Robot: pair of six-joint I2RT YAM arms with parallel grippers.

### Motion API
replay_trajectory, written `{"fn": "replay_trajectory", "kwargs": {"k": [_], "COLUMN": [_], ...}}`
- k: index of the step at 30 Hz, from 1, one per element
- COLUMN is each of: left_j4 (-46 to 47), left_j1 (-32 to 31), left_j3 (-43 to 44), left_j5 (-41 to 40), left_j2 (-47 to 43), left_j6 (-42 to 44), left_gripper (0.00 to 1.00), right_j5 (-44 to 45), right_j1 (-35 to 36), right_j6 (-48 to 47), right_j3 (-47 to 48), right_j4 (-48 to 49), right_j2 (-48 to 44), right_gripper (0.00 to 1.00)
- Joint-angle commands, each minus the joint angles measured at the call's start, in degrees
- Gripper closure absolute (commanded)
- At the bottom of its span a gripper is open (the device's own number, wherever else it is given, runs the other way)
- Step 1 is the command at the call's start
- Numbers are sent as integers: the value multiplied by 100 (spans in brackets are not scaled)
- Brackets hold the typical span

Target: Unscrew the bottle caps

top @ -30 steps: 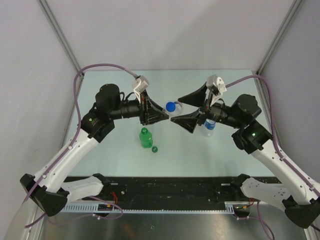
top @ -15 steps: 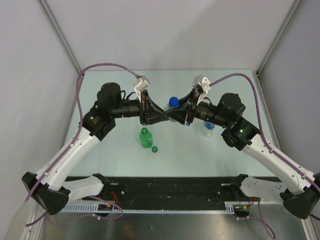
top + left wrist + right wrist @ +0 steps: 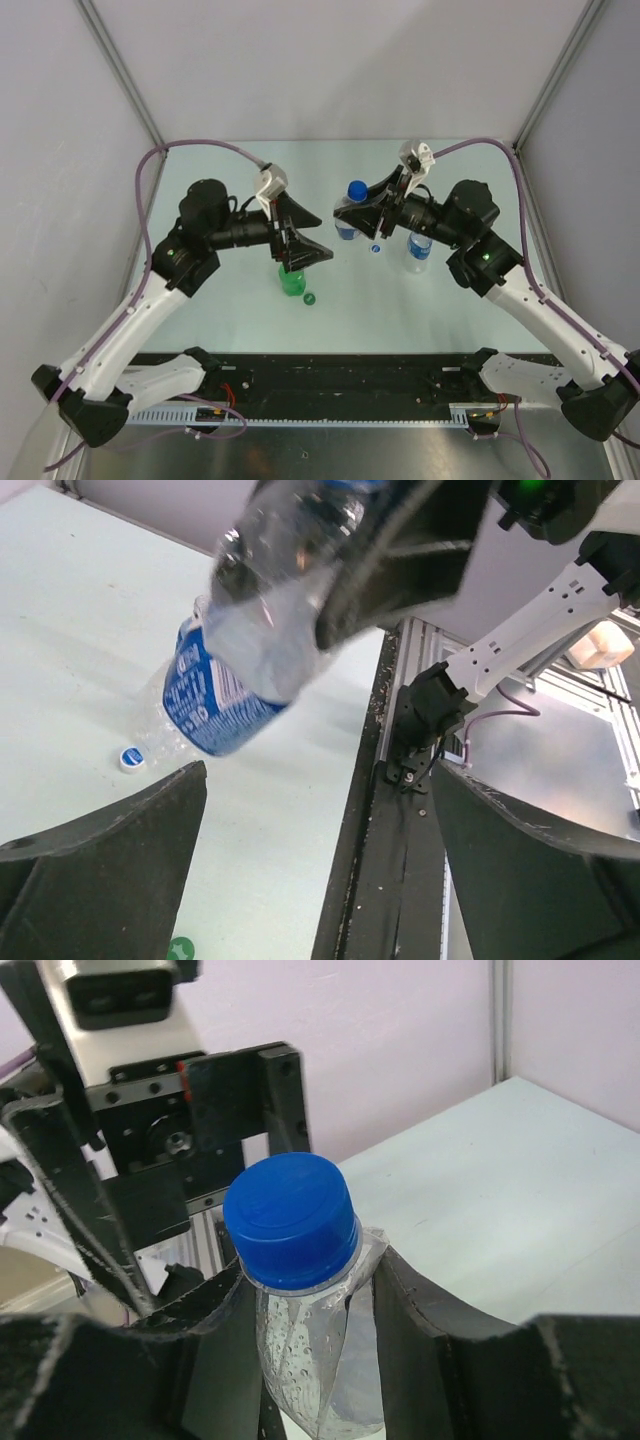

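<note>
Our right gripper (image 3: pixel 372 214) is clamped on the neck of the clear bottle (image 3: pixel 346 224), just under its blue cap (image 3: pixel 356 188), and holds it in the air over the middle of the table (image 3: pixel 400 310), between the two arms. A second ago the left gripper (image 3: pixel 310 238) carried this bottle while the right one reached for it. Now the left has let go, drawn back to its own side, and hangs with its fingers wide apart above the green bottle (image 3: pixel 291 281). We read that as a finished hand-over: the cap is exposed and the left is free to twist it.

The blue cap looks fully seated. The thin plastic below it is creased where the fingers squeeze, droplets cling inside, and a blue label wraps the body. The green bottle stands open with its green cap (image 3: pixel 310 298) beside it. A second clear bottle (image 3: pixel 419 250) stands under the right arm, and a small blue cap (image 3: pixel 375 248) lies loose nearby.
</note>
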Motion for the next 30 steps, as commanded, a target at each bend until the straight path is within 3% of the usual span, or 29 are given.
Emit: {"fn": "replay_trajectory", "kwargs": {"k": [1,7,16,30], "left_j4": [157,158,395,1089], "left_j1": [20,27,16,-404], "left_j3": [-147,-289,-84,138], "left_j5": [-208,-297,-610,-1029], "left_j2": [-567,-781,-283,714], "left_j6": [695,1146,1325,1241], "left_gripper": [2,1,1,1], "right_j5": [-459,-1189,-1757,-1795], "right_j1": [-325,-771,-983,-982], "right_j6": [697,1971,3247,3517], "right_j3": [208,211,206,206], "right_j4": [649,1413,2166,2202], "right_j2": [-39,180,653,818], "right_gripper": [88,88,88,88]}}
